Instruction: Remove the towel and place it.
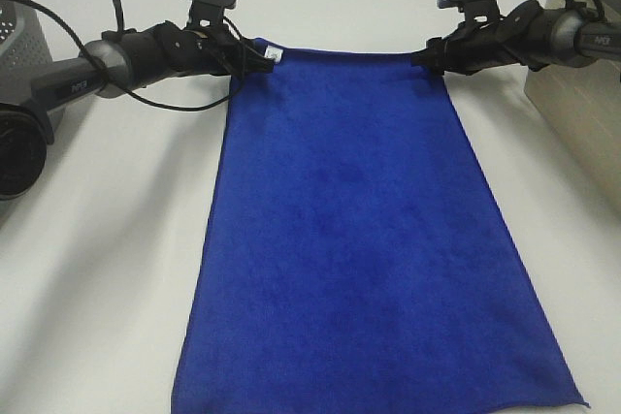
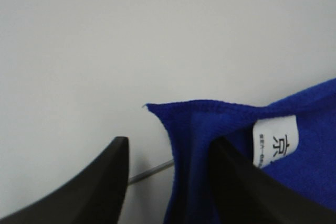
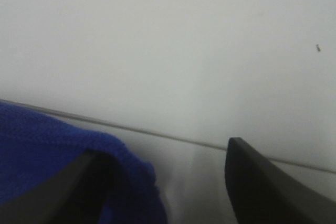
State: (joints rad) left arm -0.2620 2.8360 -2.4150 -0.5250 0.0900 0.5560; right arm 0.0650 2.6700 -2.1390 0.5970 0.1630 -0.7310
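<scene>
The royal-blue towel [image 1: 369,239] lies spread flat on the white table [image 1: 97,269], running from the far middle to the front edge. Its white tag [image 1: 275,53] is at the far left corner. My left gripper [image 1: 262,57] is at that corner. In the left wrist view it [image 2: 170,142] is open, with the towel corner [image 2: 194,129] and the tag [image 2: 275,142] between and beside the fingers. My right gripper [image 1: 419,57] is at the far right corner. In the right wrist view it [image 3: 167,150] is open, with the towel edge [image 3: 63,150] lying against one finger.
A grey slotted basket [image 1: 19,26] stands at the far left, with a black round object [image 1: 15,157] in front of it. A beige container [image 1: 582,94] stands at the right edge. Bare white table lies on both sides of the towel.
</scene>
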